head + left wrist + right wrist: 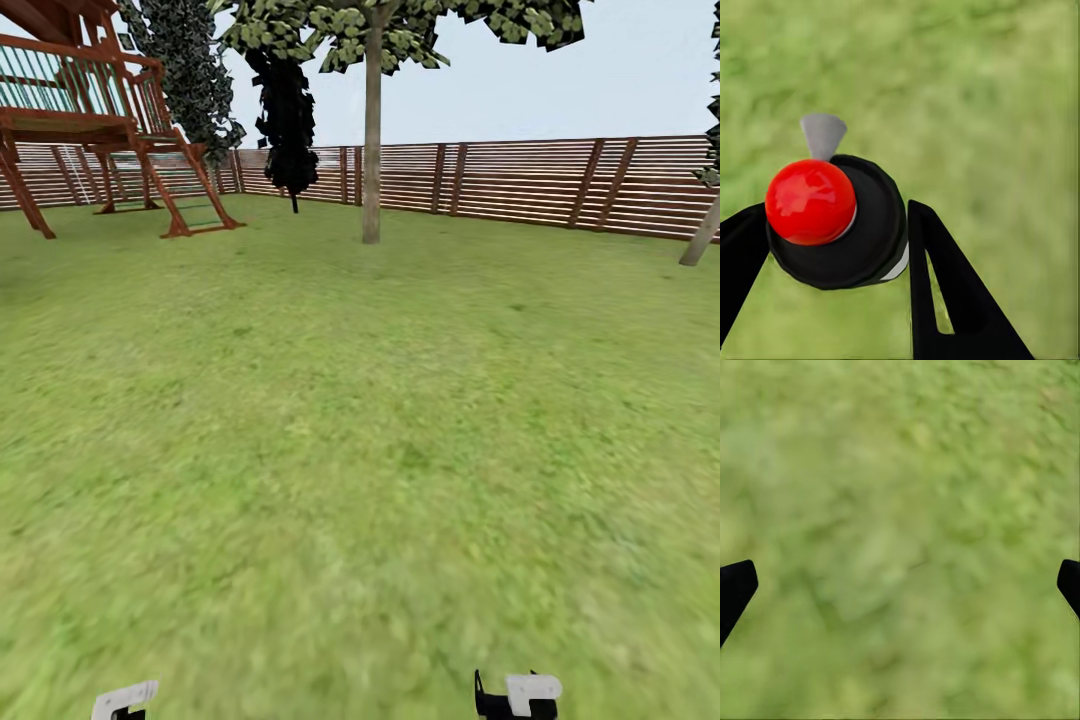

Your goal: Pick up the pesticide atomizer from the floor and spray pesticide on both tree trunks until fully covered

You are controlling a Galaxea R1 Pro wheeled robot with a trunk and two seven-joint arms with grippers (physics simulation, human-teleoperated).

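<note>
The left pincer clamps the pesticide atomizer, black fingers either side of its dark body, red cap up, grey nozzle forward, carried low over the grass floor. The right pincer hangs wide and empty. The nearest tree trunk stands well apart, by the wooden fence; a second trunk leans at the right edge. Sprayed from here, I judge the mist would fall short; the round body could also twist in the grip while driving.

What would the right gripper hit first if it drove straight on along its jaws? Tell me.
Grass. The right gripper has its jaws open, and nothing lies ahead but the floor; how far off is unclear.
</note>
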